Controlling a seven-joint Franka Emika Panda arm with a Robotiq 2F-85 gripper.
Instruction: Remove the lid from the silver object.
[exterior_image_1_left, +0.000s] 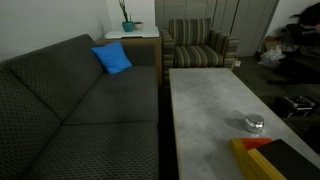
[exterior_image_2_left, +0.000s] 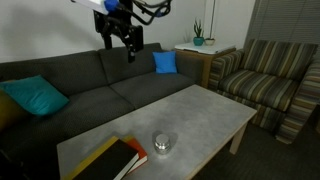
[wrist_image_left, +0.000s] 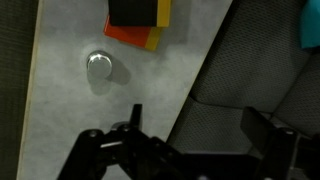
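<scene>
Task not begun: lid on, gripper away.
The small squat shiny metal pot (exterior_image_2_left: 162, 144) sat on the pale grey coffee table (exterior_image_2_left: 205, 110), its domed silver cap (wrist_image_left: 98, 62) apparently seated. The black Robotiq gripper (exterior_image_2_left: 120, 45) hung well apart at the pot's 11 o'clock, jaws spread, empty.

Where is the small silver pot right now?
In both exterior views the silver pot sits on the grey coffee table, near the yellow-and-red stack of books but not touching it.
</scene>
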